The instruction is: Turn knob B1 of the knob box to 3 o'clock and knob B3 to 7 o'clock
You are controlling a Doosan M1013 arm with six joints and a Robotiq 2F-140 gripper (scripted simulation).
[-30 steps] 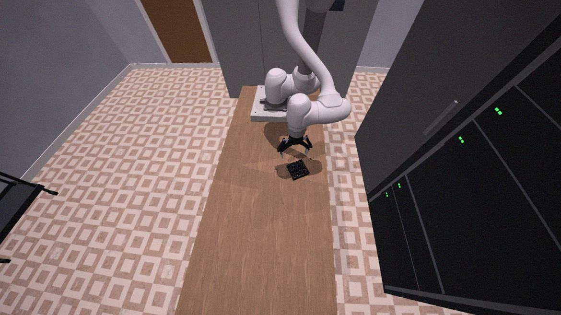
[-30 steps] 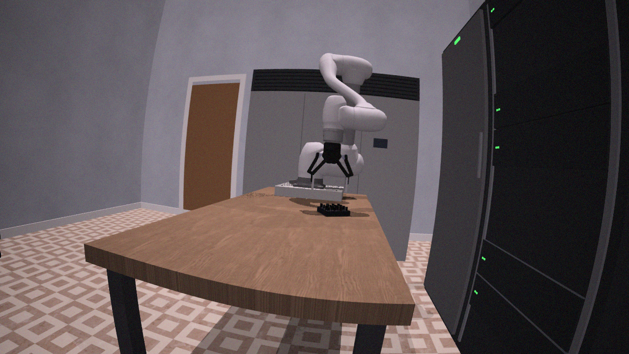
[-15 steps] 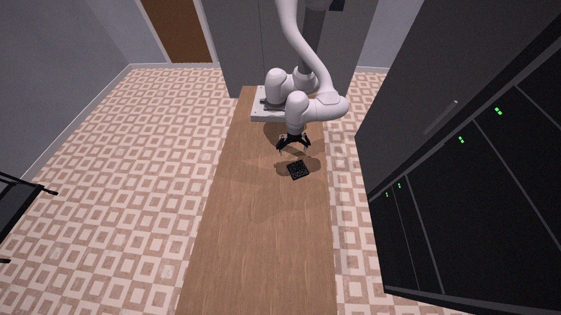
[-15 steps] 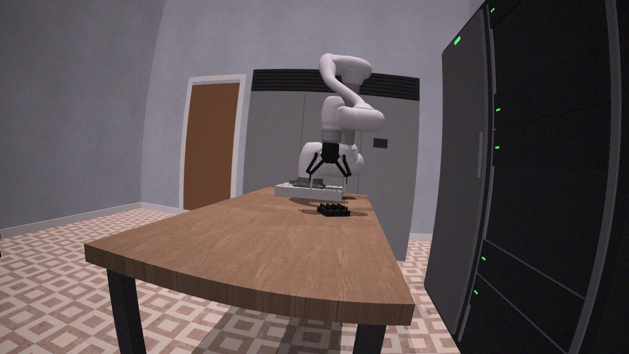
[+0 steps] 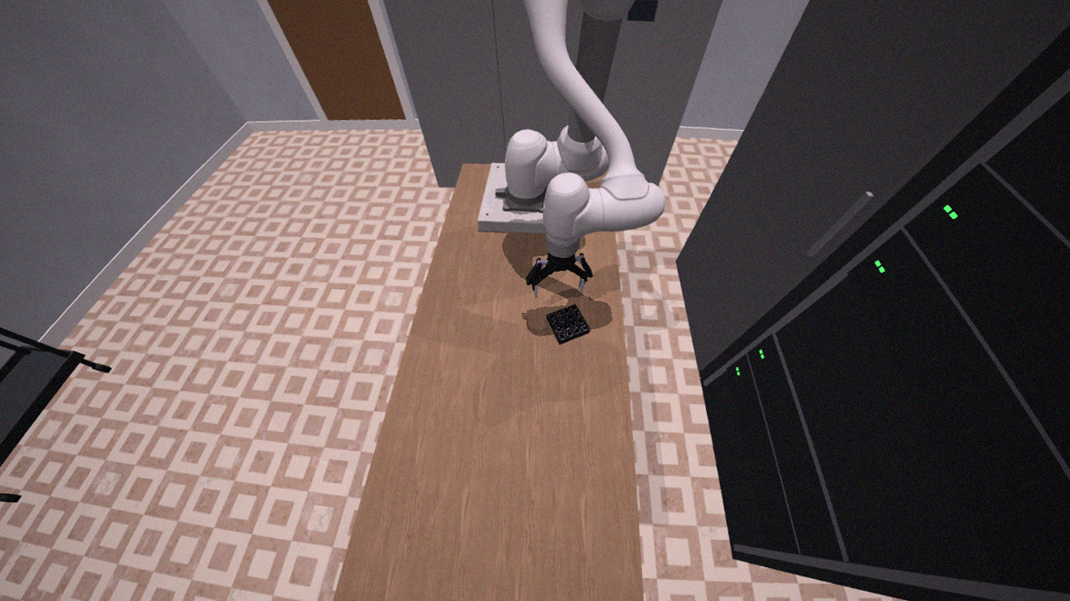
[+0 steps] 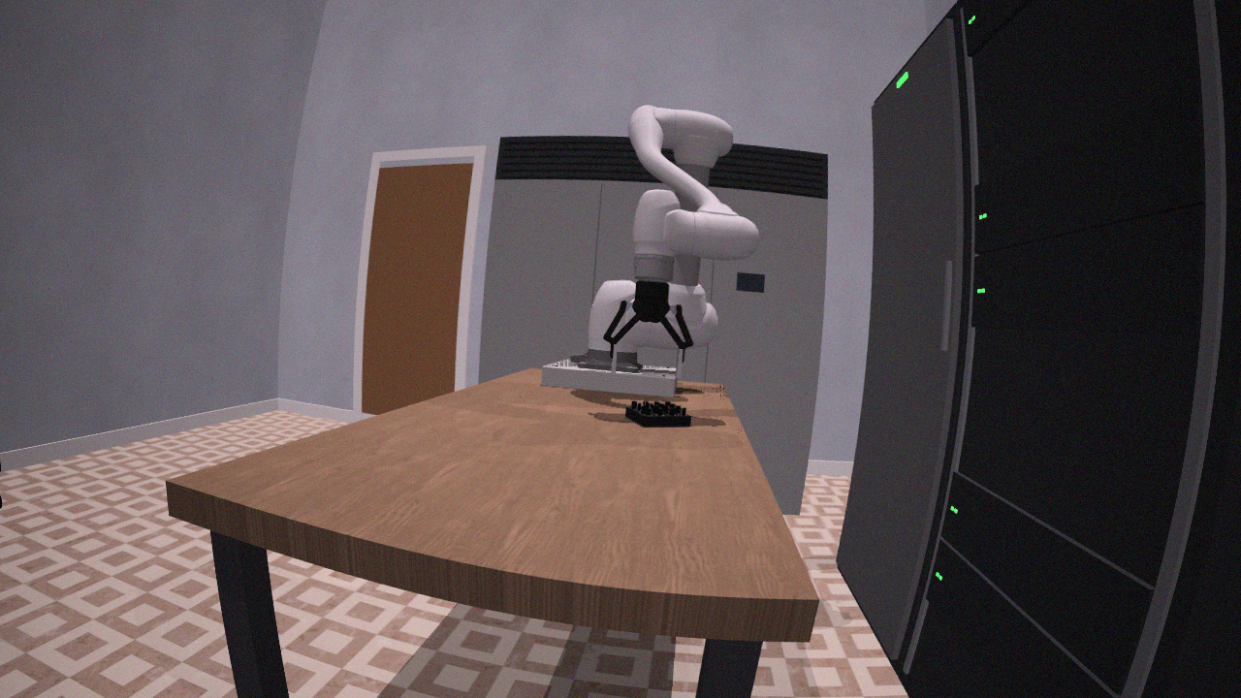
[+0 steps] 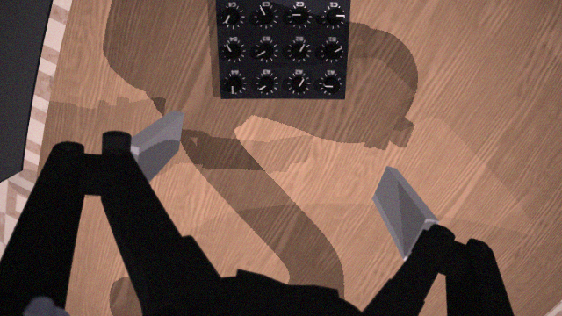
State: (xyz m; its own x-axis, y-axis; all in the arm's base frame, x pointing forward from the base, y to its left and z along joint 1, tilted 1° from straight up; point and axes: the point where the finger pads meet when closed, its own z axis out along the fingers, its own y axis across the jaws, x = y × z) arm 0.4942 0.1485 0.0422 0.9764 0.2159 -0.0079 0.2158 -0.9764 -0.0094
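Note:
The black knob box (image 5: 569, 324) (image 6: 659, 419) (image 7: 282, 66) stands on the table (image 5: 497, 461) (image 6: 486, 486) (image 7: 461, 189). In the wrist view its names are upside down, row A is lowest and knob 1 is at the right; row D is out of view. Knob B1 (image 7: 332, 51) has its line pointing right and slightly up there, about 8 o'clock. Knob B3 (image 7: 265, 51) has its line pointing left and slightly down, about 2 o'clock. My gripper (image 5: 558, 293) (image 6: 647, 373) (image 7: 283, 158) is open and empty, above the table on the row A side. The socket is not discernible.
The arm's white base plate (image 5: 509, 227) (image 6: 598, 379) is at the table's far end. The other knobs stand close around B1 and B3. Dark cabinets (image 5: 886, 399) (image 6: 1075, 390) rise beyond the table's right side.

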